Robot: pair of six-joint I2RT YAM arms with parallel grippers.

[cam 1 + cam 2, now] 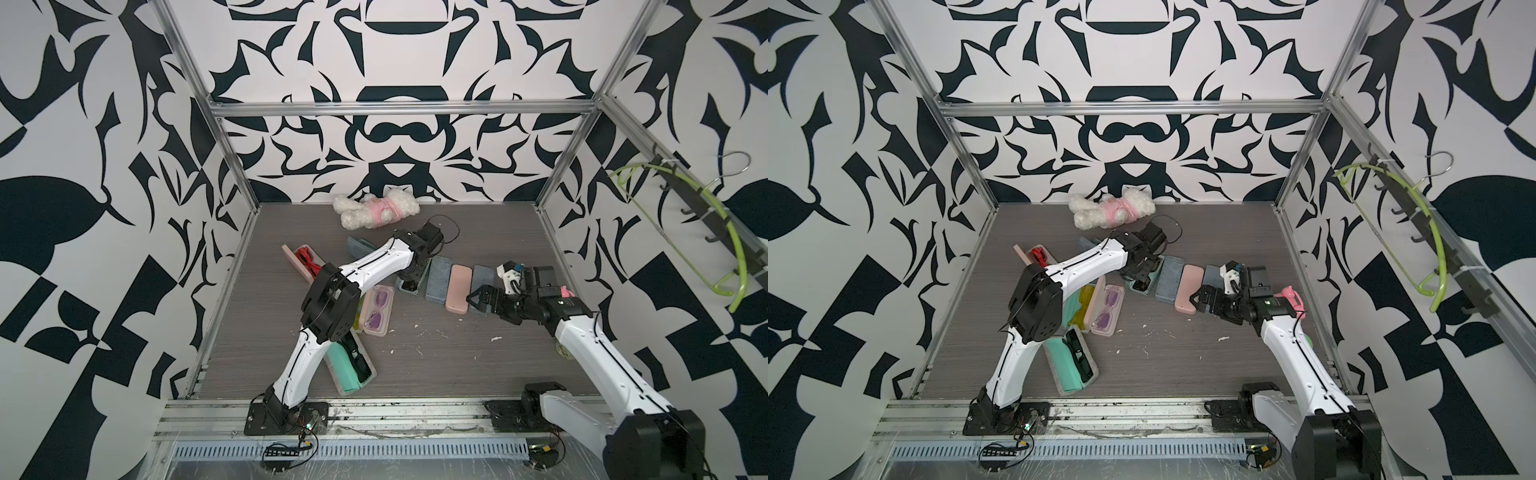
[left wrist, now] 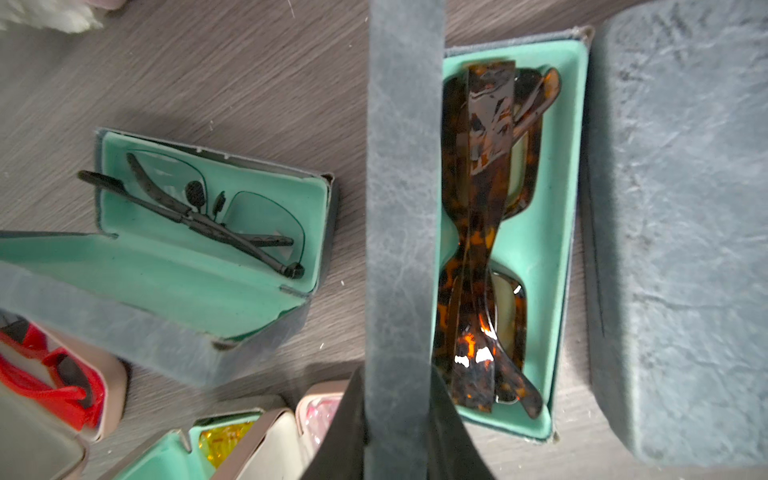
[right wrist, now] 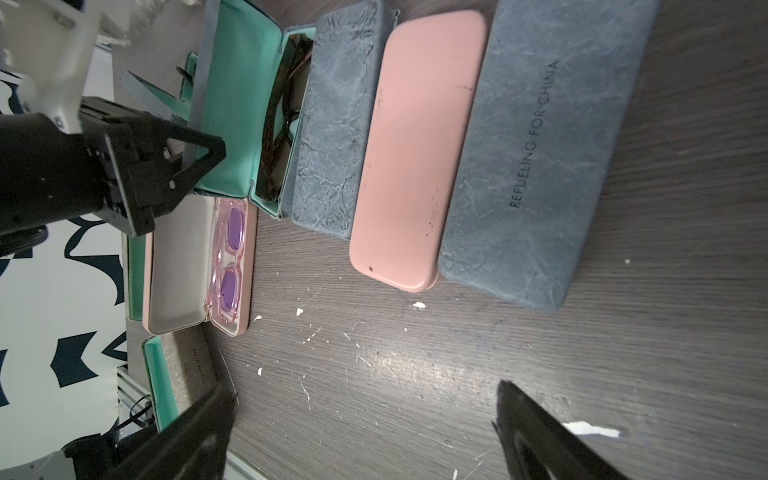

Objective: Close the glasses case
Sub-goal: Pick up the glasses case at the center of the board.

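Grey lid [image 2: 405,208] pinched in left gripper [image 2: 399,419]; right gripper [image 3: 363,390] wide open, empty. Risk: tortoiseshell glasses [image 2: 486,232] temple jams lid.

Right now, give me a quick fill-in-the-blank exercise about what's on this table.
The left gripper pinches the ___ of the case holding brown glasses. The right gripper is ___, not shut. The closed case beside the lettered case is coloured ___.
Missing: lid, open, pink.
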